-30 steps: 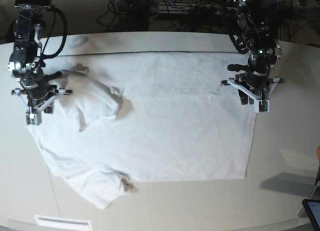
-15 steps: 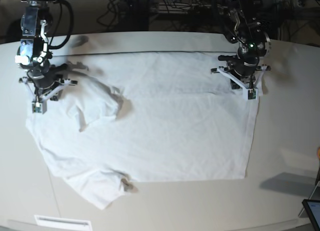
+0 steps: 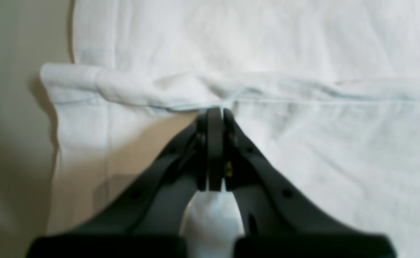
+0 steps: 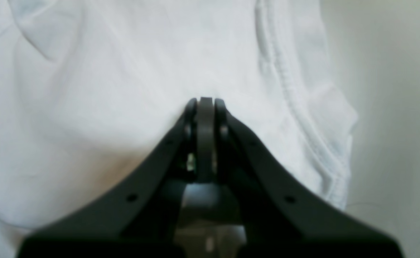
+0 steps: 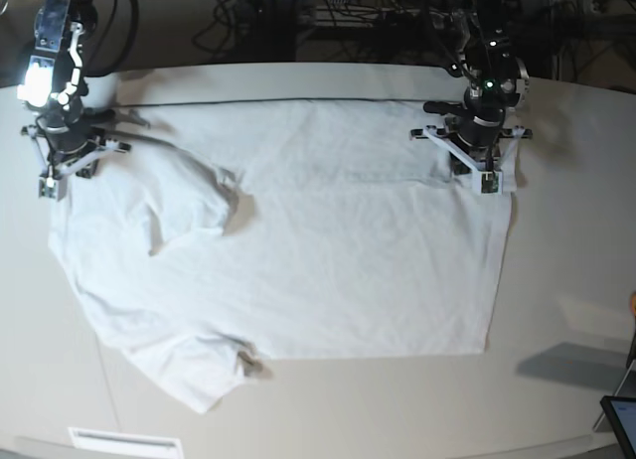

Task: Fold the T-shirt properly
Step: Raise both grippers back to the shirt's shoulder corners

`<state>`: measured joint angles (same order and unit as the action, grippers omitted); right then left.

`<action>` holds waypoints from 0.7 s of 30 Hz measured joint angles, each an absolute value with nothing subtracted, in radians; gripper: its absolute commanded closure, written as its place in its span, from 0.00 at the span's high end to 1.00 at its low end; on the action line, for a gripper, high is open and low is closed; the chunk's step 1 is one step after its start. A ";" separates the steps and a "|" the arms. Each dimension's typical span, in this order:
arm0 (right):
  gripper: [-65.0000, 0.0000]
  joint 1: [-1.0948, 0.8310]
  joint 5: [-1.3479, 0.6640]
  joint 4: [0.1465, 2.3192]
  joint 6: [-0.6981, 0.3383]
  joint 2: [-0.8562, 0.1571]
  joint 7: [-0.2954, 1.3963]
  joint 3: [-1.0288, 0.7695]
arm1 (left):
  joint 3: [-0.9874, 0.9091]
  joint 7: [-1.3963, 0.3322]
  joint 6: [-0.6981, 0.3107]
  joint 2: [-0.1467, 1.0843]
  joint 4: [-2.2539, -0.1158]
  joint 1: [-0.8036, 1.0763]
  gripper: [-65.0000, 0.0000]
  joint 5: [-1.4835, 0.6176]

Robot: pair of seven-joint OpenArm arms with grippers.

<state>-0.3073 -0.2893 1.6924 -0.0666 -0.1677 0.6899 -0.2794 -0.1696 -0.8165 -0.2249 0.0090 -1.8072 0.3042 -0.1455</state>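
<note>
— Lying spread across the middle of the base view: the T-shirt (image 5: 298, 270), white on the off-white table (image 5: 566, 280), one sleeve bunched at left centre, the other sleeve at lower left, straight hem running down the right side.

— And the left gripper (image 5: 484, 178)?

— Sitting at upper right of the base view, over the shirt's top right corner. Jaws pressed together in the left wrist view (image 3: 215, 111), tips touching a raised fold of cloth running across the frame; white fabric visible between the fingers lower down. Clamped on the T-shirt, by the look of it.

— Right gripper (image 5: 50, 186)?

— Parked at upper left of the base view, at the shirt's edge. Jaws together in the right wrist view (image 4: 205, 102), tips against white cloth, with a stitched hem just to the right. Hard to tell whether any fabric is pinched.
</note>
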 measured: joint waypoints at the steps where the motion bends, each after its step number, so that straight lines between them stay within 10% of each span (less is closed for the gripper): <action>1: 0.01 -0.308 -0.289 1.692 -0.067 -0.168 0.690 -0.279 | -0.162 -0.816 -0.225 0.009 -1.807 0.305 0.00 -0.146; 21: 0.01 -0.380 -0.300 1.702 -0.078 -0.173 0.644 -0.351 | -0.151 -0.853 -0.237 0.006 -1.909 0.411 0.00 -0.161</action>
